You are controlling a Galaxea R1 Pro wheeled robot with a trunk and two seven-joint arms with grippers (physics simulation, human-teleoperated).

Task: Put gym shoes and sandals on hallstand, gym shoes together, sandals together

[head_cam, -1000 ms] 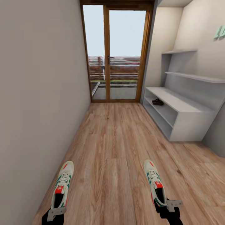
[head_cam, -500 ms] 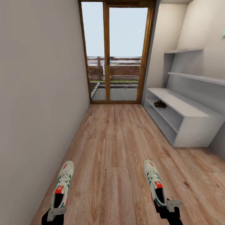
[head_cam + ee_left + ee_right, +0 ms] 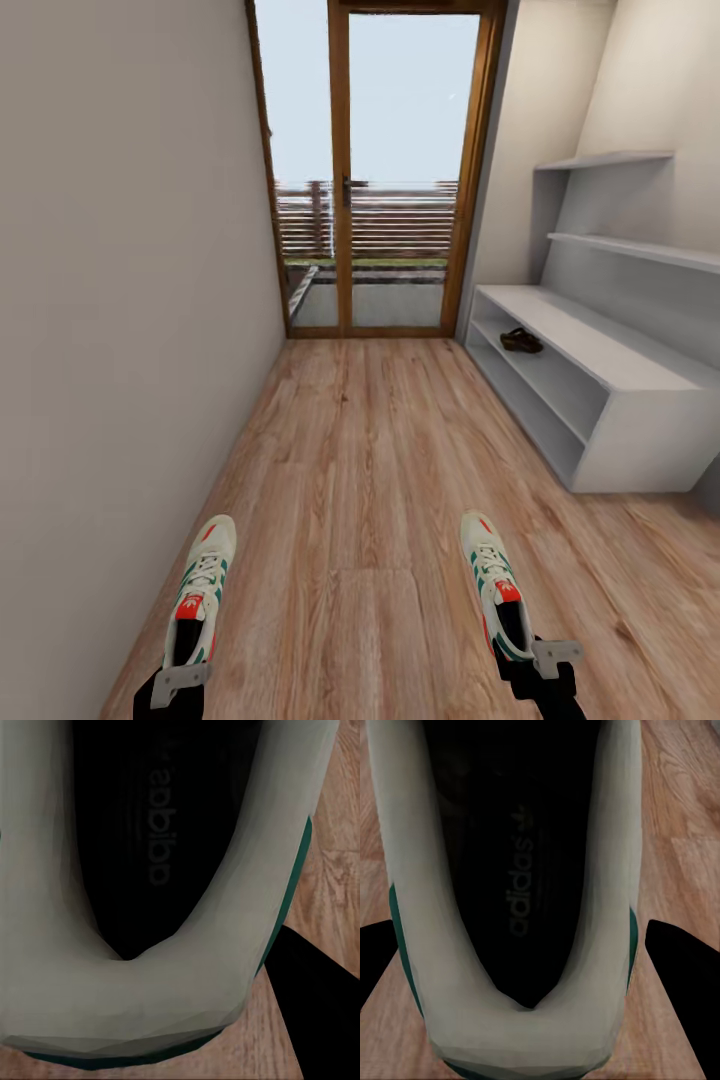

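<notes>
My left gripper [image 3: 180, 680] is shut on the heel of one white gym shoe [image 3: 200, 588] with green stripes, toe pointing away. The right gripper [image 3: 545, 658] is shut on the heel of the other gym shoe [image 3: 494, 583]. In the right wrist view black fingers [image 3: 679, 971] flank the heel of the gym shoe [image 3: 521, 1035]; in the left wrist view the other gym shoe [image 3: 150, 1005] shows one finger [image 3: 315, 1005] beside it. The light-grey hallstand [image 3: 620, 370] stands ahead on the right. Something dark brown, a sandal [image 3: 521, 341], lies on its lower shelf; one or two, I cannot tell.
The corridor floor [image 3: 370, 450] of wood planks runs ahead to a wood-framed glass door [image 3: 380, 170]. A plain wall [image 3: 120, 300] closes the left side. Two floating shelves [image 3: 620, 245] project from the hallstand's back panel.
The whole view has shifted: the door and hallstand look nearer and the hallstand sits further right. Both shoes stay in the same place in front of me, still gripped.
</notes>
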